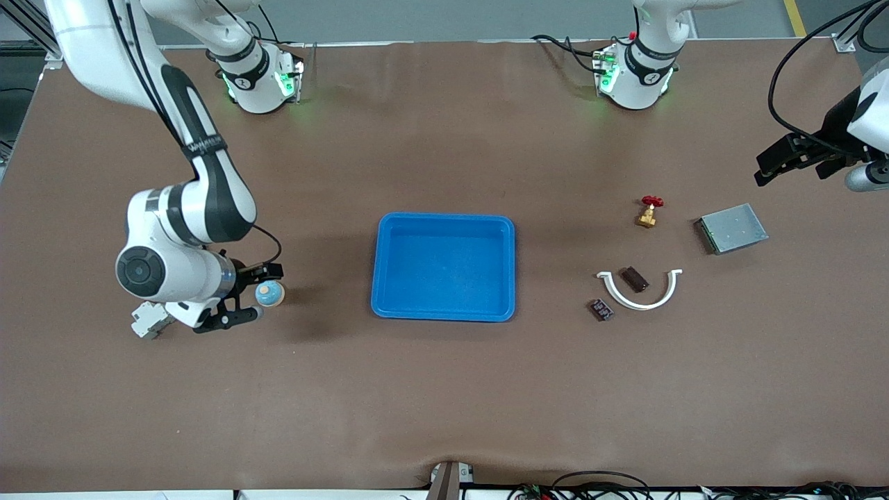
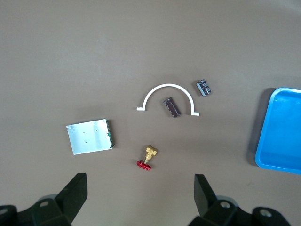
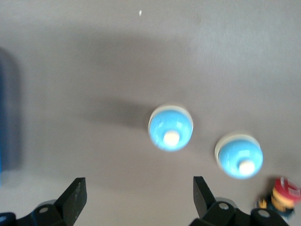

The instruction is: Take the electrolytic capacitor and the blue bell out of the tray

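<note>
Right gripper (image 1: 255,292) jaws wide, empty, above round glossy blue bell (image 1: 269,294), at 9 o'clock of blue plastic tray (image 1: 444,312). Left gripper (image 1: 788,158) wide, over table edge. Dark blocky capacitor (image 1: 634,279) inside white curved bracket (image 1: 640,292), 3 o'clock of tray; bare table between.

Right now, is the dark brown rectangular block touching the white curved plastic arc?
Apart. The left wrist view shows a clear gap between the dark brown rectangular block and the white curved plastic arc.
</note>
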### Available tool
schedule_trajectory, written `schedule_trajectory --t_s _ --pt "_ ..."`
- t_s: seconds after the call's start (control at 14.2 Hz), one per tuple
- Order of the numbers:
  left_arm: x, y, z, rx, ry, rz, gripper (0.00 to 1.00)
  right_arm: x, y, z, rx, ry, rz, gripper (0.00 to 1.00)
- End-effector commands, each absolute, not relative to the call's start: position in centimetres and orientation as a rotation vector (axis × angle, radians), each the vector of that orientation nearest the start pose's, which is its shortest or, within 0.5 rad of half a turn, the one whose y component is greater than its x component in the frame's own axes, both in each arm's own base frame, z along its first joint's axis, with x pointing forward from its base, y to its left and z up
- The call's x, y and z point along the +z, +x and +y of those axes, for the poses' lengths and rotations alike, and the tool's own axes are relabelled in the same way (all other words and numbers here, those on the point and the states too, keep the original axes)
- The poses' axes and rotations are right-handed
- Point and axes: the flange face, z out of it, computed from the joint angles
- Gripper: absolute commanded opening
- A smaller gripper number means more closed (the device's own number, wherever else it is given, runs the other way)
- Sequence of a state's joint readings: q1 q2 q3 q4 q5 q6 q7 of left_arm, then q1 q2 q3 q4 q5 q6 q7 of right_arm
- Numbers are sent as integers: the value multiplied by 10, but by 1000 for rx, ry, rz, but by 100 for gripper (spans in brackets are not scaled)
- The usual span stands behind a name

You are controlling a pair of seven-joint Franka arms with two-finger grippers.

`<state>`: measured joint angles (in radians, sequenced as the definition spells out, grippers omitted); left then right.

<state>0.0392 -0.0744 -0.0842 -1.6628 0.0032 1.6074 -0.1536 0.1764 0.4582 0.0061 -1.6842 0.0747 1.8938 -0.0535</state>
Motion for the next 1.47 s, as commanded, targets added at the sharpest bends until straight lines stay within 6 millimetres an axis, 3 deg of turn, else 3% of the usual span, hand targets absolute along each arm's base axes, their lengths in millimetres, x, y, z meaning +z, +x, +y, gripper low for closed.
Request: schedule_trajectory --t_s 0.0,0.28,0.49,0.7,0.91,1.4 --pt "627 529 -23 -24 -3133 -159 100 365 608 119 435 -3058 -217 100" --pt "626 535 -26 -25 -3132 -152 100 421 582 95 484 -3059 -150 100" --pt "629 548 -30 -44 -3137 -144 100 468 557 80 425 -3077 -33 100" --pt "631 554 -30 -55 -3139 -145 100 500 540 53 349 -3085 38 100" --pt "634 554 -28 -63 -3139 -152 100 529 536 38 265 -3105 74 100" --pt "647 555 -26 -103 -3142 -159 100 584 551 1 60 -3107 162 100"
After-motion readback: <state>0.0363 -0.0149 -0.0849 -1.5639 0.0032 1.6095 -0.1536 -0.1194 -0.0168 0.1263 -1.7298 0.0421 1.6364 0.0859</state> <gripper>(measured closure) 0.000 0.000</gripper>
